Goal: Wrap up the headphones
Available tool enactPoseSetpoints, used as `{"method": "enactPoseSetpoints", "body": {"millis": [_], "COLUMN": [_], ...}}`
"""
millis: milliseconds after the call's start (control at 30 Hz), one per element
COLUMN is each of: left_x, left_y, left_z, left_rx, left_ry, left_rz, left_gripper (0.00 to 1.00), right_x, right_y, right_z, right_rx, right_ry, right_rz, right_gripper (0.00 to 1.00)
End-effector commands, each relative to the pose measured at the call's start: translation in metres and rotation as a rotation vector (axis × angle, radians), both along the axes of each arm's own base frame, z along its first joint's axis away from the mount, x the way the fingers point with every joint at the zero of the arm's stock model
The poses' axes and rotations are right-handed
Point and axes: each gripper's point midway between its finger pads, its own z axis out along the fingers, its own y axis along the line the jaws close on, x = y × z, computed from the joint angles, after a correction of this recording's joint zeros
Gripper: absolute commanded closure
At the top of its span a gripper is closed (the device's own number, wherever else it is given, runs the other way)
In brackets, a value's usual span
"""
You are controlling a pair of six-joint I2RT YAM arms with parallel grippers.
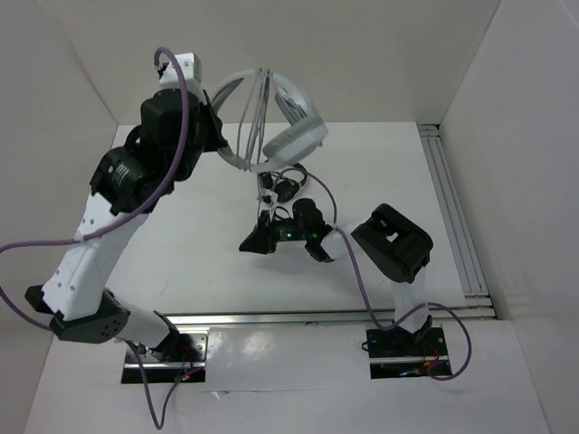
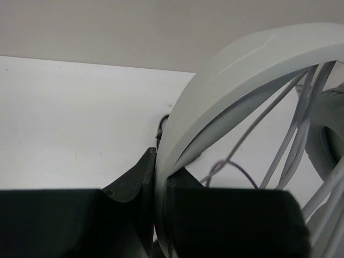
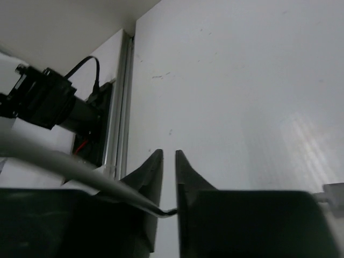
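The white and light-grey headphones (image 1: 289, 122) hang in the air at the back centre. My left gripper (image 1: 220, 137) is shut on their wide headband (image 2: 242, 64), its jaws clamped on either side of the band's lower end (image 2: 161, 161). Thin grey cable strands (image 1: 257, 113) cross the headband's arc and also show in the left wrist view (image 2: 290, 140). One strand drops to my right gripper (image 1: 262, 237), low over the table centre. In the right wrist view its jaws (image 3: 169, 161) are nearly together, pinching the cable (image 3: 80, 169), which comes in from the left.
An aluminium rail (image 1: 457, 217) runs along the table's right side and another (image 1: 317, 316) along the front by the arm bases. White walls enclose the table. The right arm's elbow (image 1: 393, 240) stands right of centre. The front rail (image 3: 121, 107) shows beyond the right jaws.
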Motion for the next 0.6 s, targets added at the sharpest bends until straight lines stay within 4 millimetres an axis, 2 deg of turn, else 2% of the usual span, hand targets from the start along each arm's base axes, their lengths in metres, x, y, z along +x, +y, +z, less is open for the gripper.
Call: {"method": "enactPoseSetpoints", "body": {"millis": [0, 33, 67, 100, 133, 167, 200, 233, 267, 300, 333, 367, 400, 433, 467, 533, 567], "left_x": [0.031, 0.043, 0.051, 0.067, 0.075, 0.082, 0.089, 0.099, 0.105, 0.11, 0.116, 0.118, 0.12, 0.122, 0.122, 0.115, 0.114], "left_y": [0.011, 0.022, 0.022, 0.029, 0.033, 0.035, 0.038, 0.044, 0.053, 0.06, 0.068, 0.081, 0.085, 0.089, 0.096, 0.104, 0.105], "left_z": [0.041, 0.038, 0.035, 0.027, 0.021, 0.014, 0.009, -0.004, -0.017, -0.03, -0.043, -0.06, -0.076, -0.091, -0.105, -0.139, -0.149], "left_rx": [-0.12, -0.125, -0.124, -0.113, -0.112, -0.104, -0.097, -0.076, -0.057, -0.027, -0.015, 0.023, 0.048, 0.062, 0.084, 0.128, 0.143], "left_ry": [-0.111, -0.105, -0.094, -0.077, -0.063, -0.049, -0.037, -0.012, 0.01, 0.03, 0.055, 0.086, 0.121, 0.15, 0.183, 0.269, 0.289], "left_rz": [0.053, 0.089, 0.081, 0.112, 0.131, 0.144, 0.158, 0.194, 0.231, 0.281, 0.321, 0.381, 0.412, 0.447, 0.484, 0.543, 0.544], "left_gripper": [1.0, 1.0, 1.0, 1.0, 1.0, 1.0, 1.0, 1.0, 1.0, 1.0, 1.0, 1.0, 1.0, 1.0, 1.0, 1.0, 1.0], "right_x": [-0.023, -0.035, -0.039, -0.048, -0.047, -0.057, -0.062, -0.066, -0.081, -0.085, -0.09, -0.114, -0.113, -0.12, -0.134, -0.146, -0.143], "right_y": [0.012, 0.016, 0.019, 0.023, 0.023, 0.026, 0.024, 0.026, 0.03, 0.029, 0.031, 0.032, 0.034, 0.034, 0.034, 0.032, 0.03], "right_z": [0.019, 0.017, 0.013, 0.013, 0.013, 0.02, 0.017, 0.021, 0.04, 0.028, 0.032, 0.042, 0.05, 0.057, 0.077, 0.09, 0.1], "right_rx": [0.103, 0.103, 0.096, 0.102, 0.102, 0.109, 0.088, 0.077, 0.085, -0.005, -0.032, -0.075, -0.094, -0.111, -0.096, -0.157, -0.164], "right_ry": [-0.077, -0.074, -0.068, -0.072, -0.072, -0.09, -0.085, -0.118, -0.156, -0.137, -0.207, -0.226, -0.284, -0.303, -0.334, -0.386, -0.406], "right_rz": [0.03, 0.055, 0.057, 0.068, 0.059, 0.071, 0.056, 0.058, 0.075, 0.043, 0.038, 0.064, 0.027, 0.029, 0.046, 0.051, 0.039], "right_gripper": [0.83, 0.87, 0.9, 0.98, 1.0, 1.0, 1.0, 1.0, 1.0, 1.0, 1.0, 1.0, 1.0, 1.0, 1.0, 1.0, 1.0]}}
